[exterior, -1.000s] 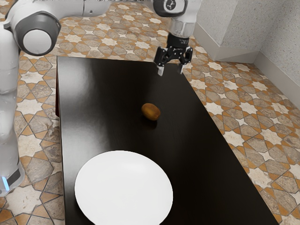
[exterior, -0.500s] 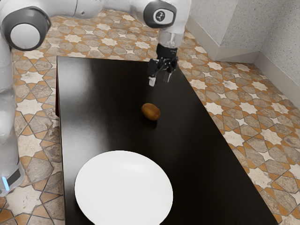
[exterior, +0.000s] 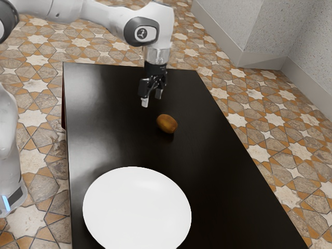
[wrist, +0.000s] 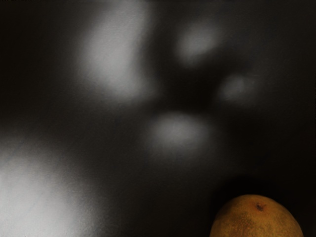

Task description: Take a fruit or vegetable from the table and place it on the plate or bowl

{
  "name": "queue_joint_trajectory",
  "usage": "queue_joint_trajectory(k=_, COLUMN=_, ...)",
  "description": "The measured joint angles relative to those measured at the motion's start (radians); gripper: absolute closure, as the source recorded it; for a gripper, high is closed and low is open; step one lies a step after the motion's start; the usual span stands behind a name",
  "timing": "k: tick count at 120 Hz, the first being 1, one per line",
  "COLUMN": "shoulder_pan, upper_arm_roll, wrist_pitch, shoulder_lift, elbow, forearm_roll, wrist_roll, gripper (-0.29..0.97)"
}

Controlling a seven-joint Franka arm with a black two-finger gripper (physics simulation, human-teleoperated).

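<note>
The brown fruit (exterior: 166, 123), a kiwi by the look of it, is lying near the middle of the dark counter (exterior: 223, 171). It is well apart from the white plate (exterior: 136, 210), which is sitting bare at the near end. In the wrist view the fruit (wrist: 256, 219) is showing on the glossy counter, seemingly off to one side of the hand rather than centred beneath it.

The gripper (exterior: 149, 98) is hovering above the counter, near the fruit, toward the exterior view's left and a little farther back. Its fingers are standing parted — grasping nothing and touching nothing.

I am judging this to be the approach step, with the grasp not yet made. The next move is calling for sliding across until the fingers straddle the fruit, then descending and closing gently — a rounded fruit may roll if nudged from one side.
</note>
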Motion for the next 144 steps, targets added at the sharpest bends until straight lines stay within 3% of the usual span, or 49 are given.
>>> queue_joint_trajectory(k=29, shoulder_pan=0.018, upper_arm_roll=0.074, wrist_pitch=0.054, shoulder_lift=0.030, elbow=0.001, forearm_roll=0.004, wrist_roll=0.004, gripper=0.00)
queue_joint_trajectory(k=51, shoulder_pan=-0.025, upper_arm_roll=0.064, wrist_pitch=0.117, shoulder_lift=0.130, elbow=0.040, forearm_roll=-0.001, wrist_roll=0.010, gripper=0.00)
queue_joint_trajectory(k=102, shoulder_pan=-0.099, upper_arm_roll=0.048, wrist_pitch=0.190, shoulder_lift=0.145, elbow=0.033, forearm_roll=0.002, wrist_roll=0.121, gripper=0.00)
queue_joint_trajectory(k=144, shoulder_pan=-0.100, upper_arm_roll=0.047, wrist_pitch=0.214, shoulder_lift=0.208, elbow=0.034, forearm_roll=-0.028, wrist_roll=0.195, gripper=0.00)
